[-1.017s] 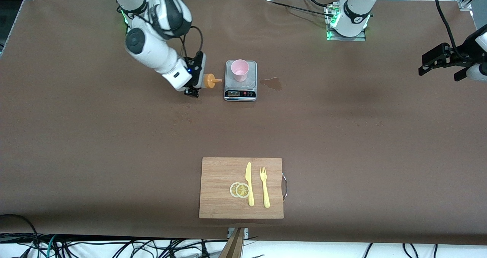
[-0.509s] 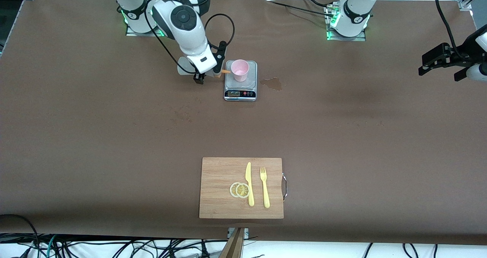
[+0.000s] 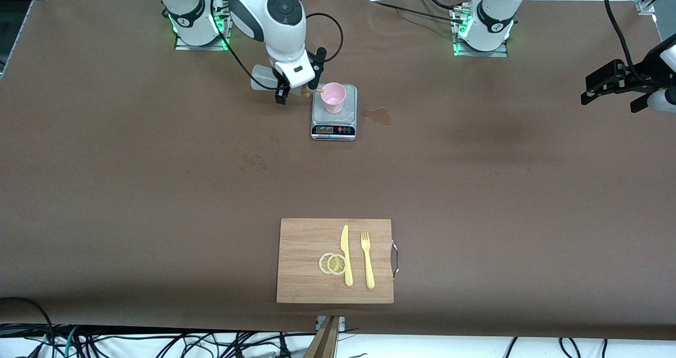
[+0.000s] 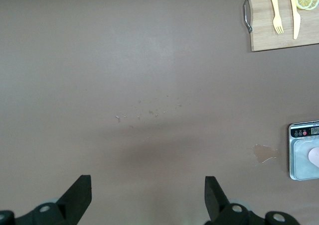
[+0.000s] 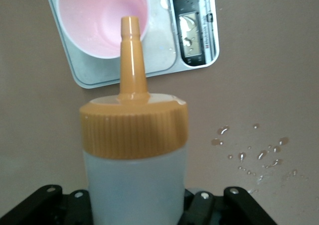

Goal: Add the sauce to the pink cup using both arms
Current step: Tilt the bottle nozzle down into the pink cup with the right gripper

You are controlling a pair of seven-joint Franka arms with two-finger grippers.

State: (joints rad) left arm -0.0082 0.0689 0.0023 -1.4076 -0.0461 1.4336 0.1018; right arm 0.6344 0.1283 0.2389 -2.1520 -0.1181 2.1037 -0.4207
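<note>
Tipping sauce [image 5: 133, 135] now nearer pink cup [image 3: 333, 97]

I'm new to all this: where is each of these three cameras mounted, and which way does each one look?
Front view: high across the table, facing both arms; it shows the right gripper holding the sauce bottle beside the pink cup, and the left gripper waiting.
Left wrist view: on the left arm, looking down past its open fingers at bare table.
Right wrist view: on the right arm, looking along the bottle at the cup.
Shared: all three show the scale; front and left wrist show the cutting board.
</note>
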